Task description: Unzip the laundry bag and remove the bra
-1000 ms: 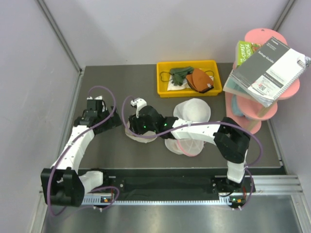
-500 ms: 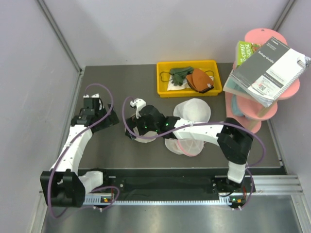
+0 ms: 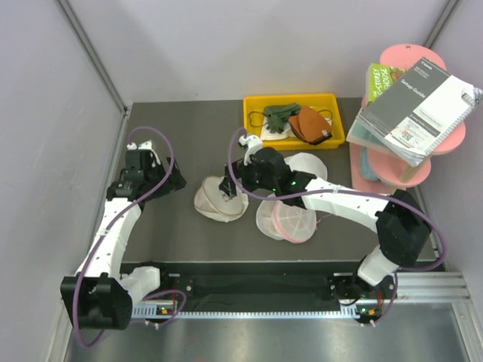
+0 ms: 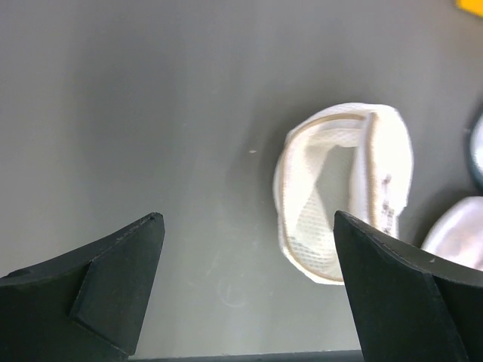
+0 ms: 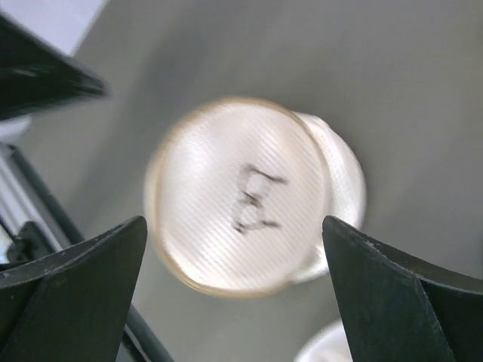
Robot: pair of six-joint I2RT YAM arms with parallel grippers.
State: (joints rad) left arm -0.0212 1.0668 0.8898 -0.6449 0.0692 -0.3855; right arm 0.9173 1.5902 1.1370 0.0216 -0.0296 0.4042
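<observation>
**While both grippers stand released, the laundry bag lies loose on the table**

Because its two dark fingers sit wide apart at the bottom corners of the wrist view, the right gripper [image 5: 234, 222] is plainly released and grasps nothing. Between those fingers, further off, the camera looks at the flat round face of the laundry bag [image 5: 241, 196], slightly blurred, with its tan rim and a dark scribbled mark [image 5: 253, 200] near the middle. From above, the right gripper [image 3: 226, 185] hangs over the right edge of the laundry bag [image 3: 219, 200]; I cannot tell whether it touches the mesh.

The left gripper [image 4: 249, 217] is likewise spread wide and holds nothing. It looks at bare table, with the laundry bag [image 4: 343, 196] beyond its right finger, showing a tan-edged band down one side. Whether the zip is undone I cannot tell. Seen from above, the left gripper [image 3: 139, 162] stands well to the left of the bag.

The bag rests on the dark table [image 3: 181, 128], roughly midway between the two arms. Just to its right lies a pink-rimmed mesh bag [image 3: 290, 222], and behind that one a plain white mesh bag [image 3: 306, 170]. At the far edge sits a yellow tray [image 3: 249, 121] of small items. On the right stands a pink shelf [image 3: 392, 173] carrying a spiral-bound book [image 3: 423, 113].
</observation>
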